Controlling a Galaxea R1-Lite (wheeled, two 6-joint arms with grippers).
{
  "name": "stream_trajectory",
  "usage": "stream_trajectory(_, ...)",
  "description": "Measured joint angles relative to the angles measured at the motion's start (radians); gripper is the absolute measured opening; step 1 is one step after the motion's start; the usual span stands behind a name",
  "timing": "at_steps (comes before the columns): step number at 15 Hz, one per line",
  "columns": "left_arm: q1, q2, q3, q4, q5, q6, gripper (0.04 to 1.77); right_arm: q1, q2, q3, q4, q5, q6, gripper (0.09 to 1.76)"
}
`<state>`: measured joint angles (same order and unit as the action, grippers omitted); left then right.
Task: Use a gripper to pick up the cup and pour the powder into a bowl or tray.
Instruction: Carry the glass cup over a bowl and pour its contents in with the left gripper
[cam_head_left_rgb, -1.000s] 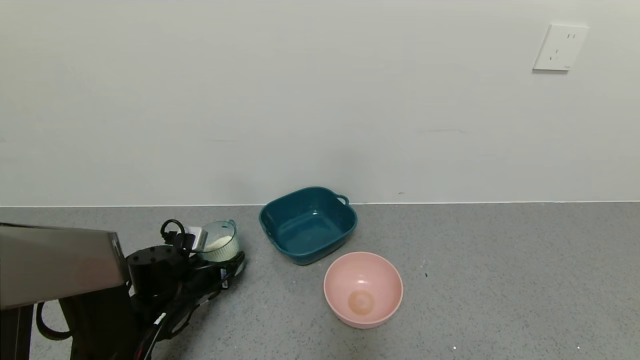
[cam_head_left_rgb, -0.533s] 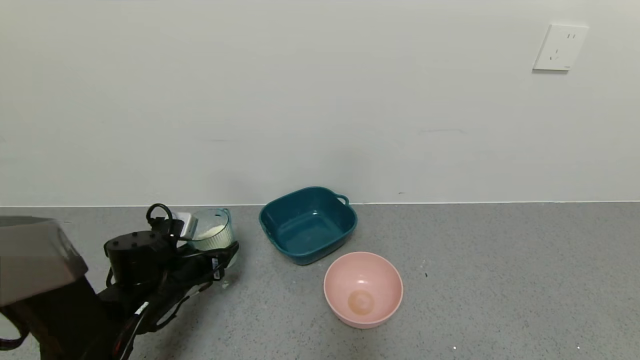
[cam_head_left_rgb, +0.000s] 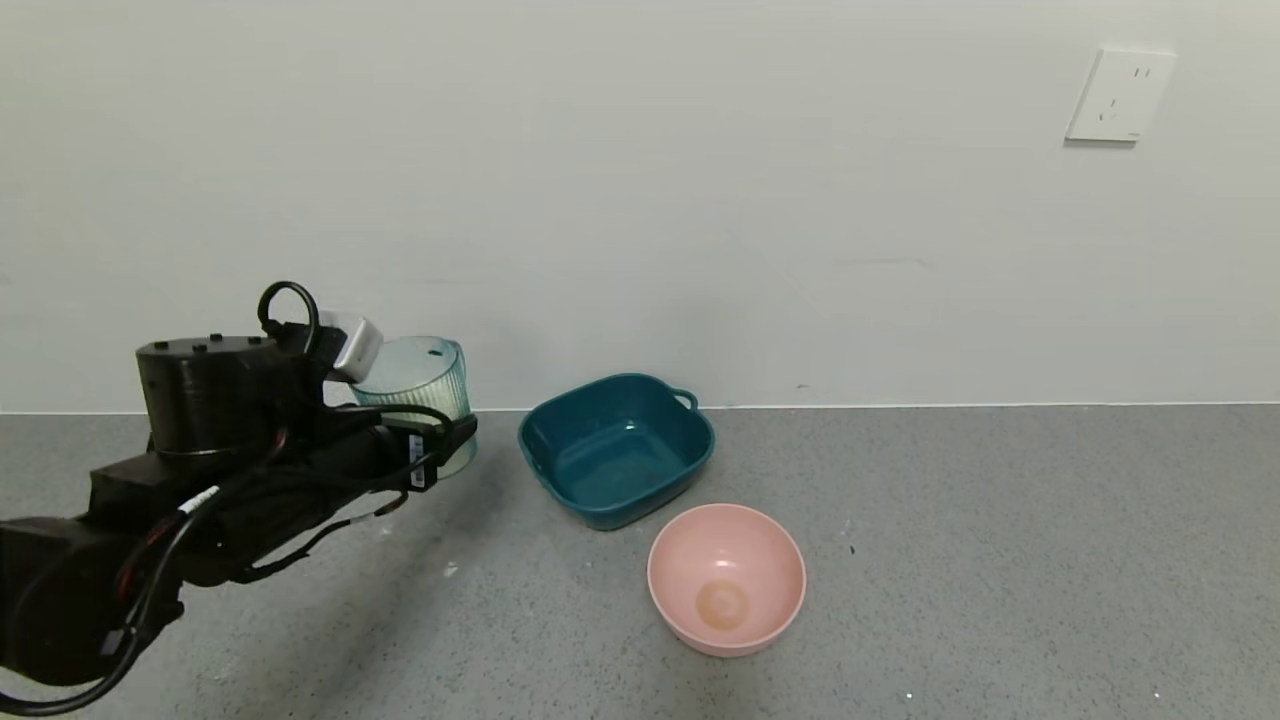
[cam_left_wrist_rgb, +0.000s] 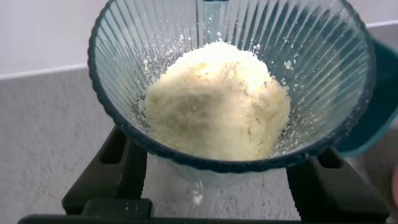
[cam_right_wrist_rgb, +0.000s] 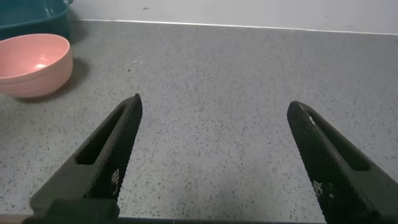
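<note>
My left gripper (cam_head_left_rgb: 447, 440) is shut on the cup (cam_head_left_rgb: 421, 381), a ribbed pale blue-green cup held upright in the air above the counter's left side, left of the teal tray. In the left wrist view a cream heap of powder (cam_left_wrist_rgb: 217, 106) fills the cup (cam_left_wrist_rgb: 323, 74), and the black fingers (cam_left_wrist_rgb: 130, 171) press on its lower sides. The pink bowl (cam_head_left_rgb: 765, 545), with a brownish spot at its bottom, stands on the counter to the right and nearer me. My right gripper (cam_right_wrist_rgb: 214, 104) hangs open over bare counter, the bowl (cam_right_wrist_rgb: 31, 62) off to its side.
A dark teal tray (cam_head_left_rgb: 700, 440) with handles stands against the wall between cup and bowl. A few white specks (cam_head_left_rgb: 450, 570) lie on the grey counter below the cup. A wall socket (cam_head_left_rgb: 1120, 95) is high at the right.
My left arm has lifted the cup off the counter and raised it well up, drifting slightly left. Bowl and tray have stayed put.
</note>
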<state>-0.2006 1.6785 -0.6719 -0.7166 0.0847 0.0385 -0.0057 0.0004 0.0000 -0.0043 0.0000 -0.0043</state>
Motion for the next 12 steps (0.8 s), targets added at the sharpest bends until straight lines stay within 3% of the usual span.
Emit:
stream_trajectory(5, -0.13, -0.044, -0.115, 0.091, 0.15, 0.097, 1.28, 0.0, 0.0, 0.0, 0.0, 0.0, 0.0, 1.7)
stream_trajectory(9, -0.208, -0.04, -0.206, 0.232, 0.206, 0.117, 1.28, 0.0, 0.0, 0.0, 0.0, 0.0, 0.0, 1.7)
stream_trajectory(12, -0.249, -0.034, -0.239, 0.276, 0.23, 0.194, 1.27, 0.0, 0.0, 0.0, 0.0, 0.0, 0.0, 1.7)
